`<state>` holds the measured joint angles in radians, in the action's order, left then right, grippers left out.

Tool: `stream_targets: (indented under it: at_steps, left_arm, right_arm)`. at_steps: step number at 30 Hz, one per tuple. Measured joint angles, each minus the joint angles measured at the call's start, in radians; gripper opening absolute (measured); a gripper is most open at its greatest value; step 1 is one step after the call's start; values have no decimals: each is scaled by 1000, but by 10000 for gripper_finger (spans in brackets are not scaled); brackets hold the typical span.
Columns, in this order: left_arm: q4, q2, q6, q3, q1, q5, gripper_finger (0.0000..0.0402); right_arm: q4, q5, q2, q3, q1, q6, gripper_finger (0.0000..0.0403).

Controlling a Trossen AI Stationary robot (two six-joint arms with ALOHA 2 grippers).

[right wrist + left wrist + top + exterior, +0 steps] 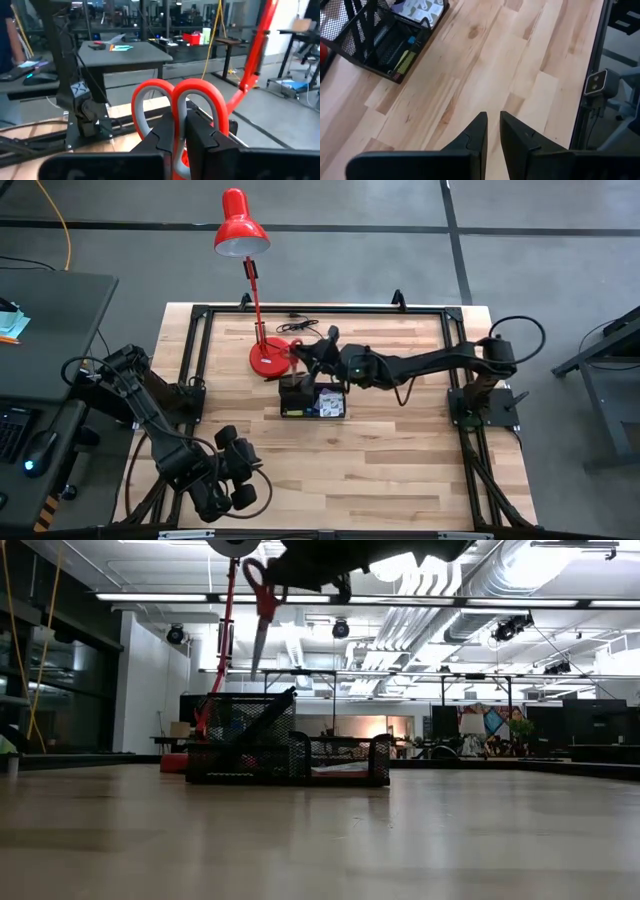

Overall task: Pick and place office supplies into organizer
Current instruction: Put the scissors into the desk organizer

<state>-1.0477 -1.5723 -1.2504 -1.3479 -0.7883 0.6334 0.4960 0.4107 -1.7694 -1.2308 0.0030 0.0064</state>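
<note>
The red-handled scissors [260, 615] hang blades down from my right gripper [308, 358], just above the black mesh organizer [312, 398]. In the right wrist view the two red handle loops [175, 100] stand up between that gripper's fingers. The organizer [380, 35] holds dark pens, a yellow item and a patterned pad [417, 10]. In the low view the organizer [285, 752] sits on the table with a pen leaning inside it. My left gripper [492, 117] is shut and hovers over bare wood near the table's near left corner [238, 470]. My right gripper pinches the scissors between its two fingers at the place where the two red handle loops meet [176, 112]. The loops stick out beyond the fingertips. The scissors are lifted clear, and the blades [256, 655] hang slightly tilted above the organizer's left part.
The red desk lamp stands just beyond the organizer, its round base [268, 358] close to my right gripper and its stem [257, 45] beside the scissors. Its head [240, 225] leans past the table's far edge. Bare wood [380, 470] stretches across the table's near half.
</note>
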Motion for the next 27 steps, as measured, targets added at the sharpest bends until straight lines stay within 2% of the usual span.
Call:
stream_targets:
  at_steps: [21, 27]
  left_arm:
    - [-3, 0, -14, 0, 0, 3, 37]
    - [-14, 0, -14, 0, 0, 3, 37]
  right_arm:
    - [84, -90, -192, -19, -20, 42, 11]
    - [76, -155, -211, -19, -21, 47, 47]
